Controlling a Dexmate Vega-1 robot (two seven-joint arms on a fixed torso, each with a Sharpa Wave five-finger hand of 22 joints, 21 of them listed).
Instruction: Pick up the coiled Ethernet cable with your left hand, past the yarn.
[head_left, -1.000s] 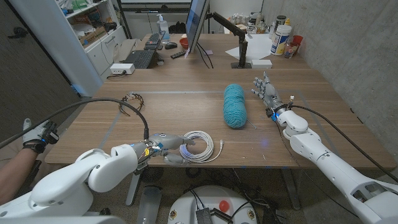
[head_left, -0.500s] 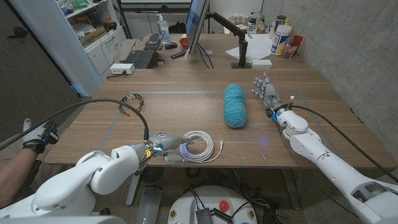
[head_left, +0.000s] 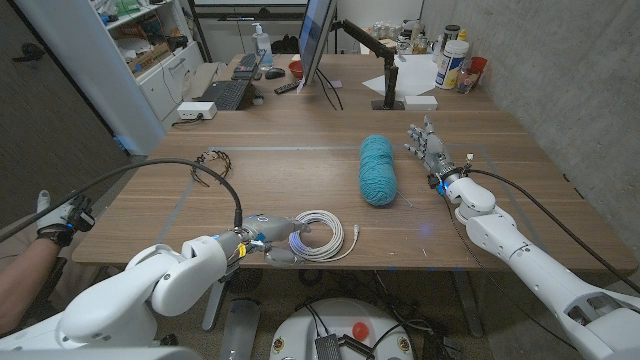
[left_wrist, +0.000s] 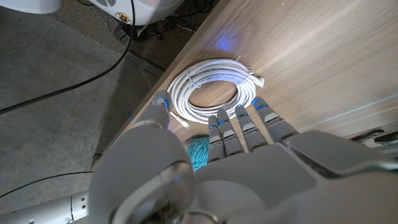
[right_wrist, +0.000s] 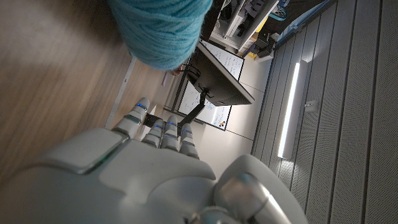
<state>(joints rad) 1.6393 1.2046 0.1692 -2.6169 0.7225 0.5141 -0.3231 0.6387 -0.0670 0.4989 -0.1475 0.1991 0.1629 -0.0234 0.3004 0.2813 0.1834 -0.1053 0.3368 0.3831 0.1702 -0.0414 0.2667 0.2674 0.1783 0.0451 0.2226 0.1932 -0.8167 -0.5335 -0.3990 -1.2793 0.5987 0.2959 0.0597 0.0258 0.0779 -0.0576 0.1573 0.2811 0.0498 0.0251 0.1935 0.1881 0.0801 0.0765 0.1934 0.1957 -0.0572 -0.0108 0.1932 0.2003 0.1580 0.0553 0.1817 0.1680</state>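
Reaching — left hand (fingers spread, holding nothing) at Ethernet cable | right hand unclenched beside yarn

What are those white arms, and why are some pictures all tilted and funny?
They belong to a robot standing at a wooden table. One picture comes from a camera on its head, looking down. The other two come from cameras on its wrists, so they look turned around. On the table lie a white coiled cable and blue yarn. The left hand is at the cable with its fingers reaching to it, not lifting it yet. The right hand waits beside the yarn, holding nothing.
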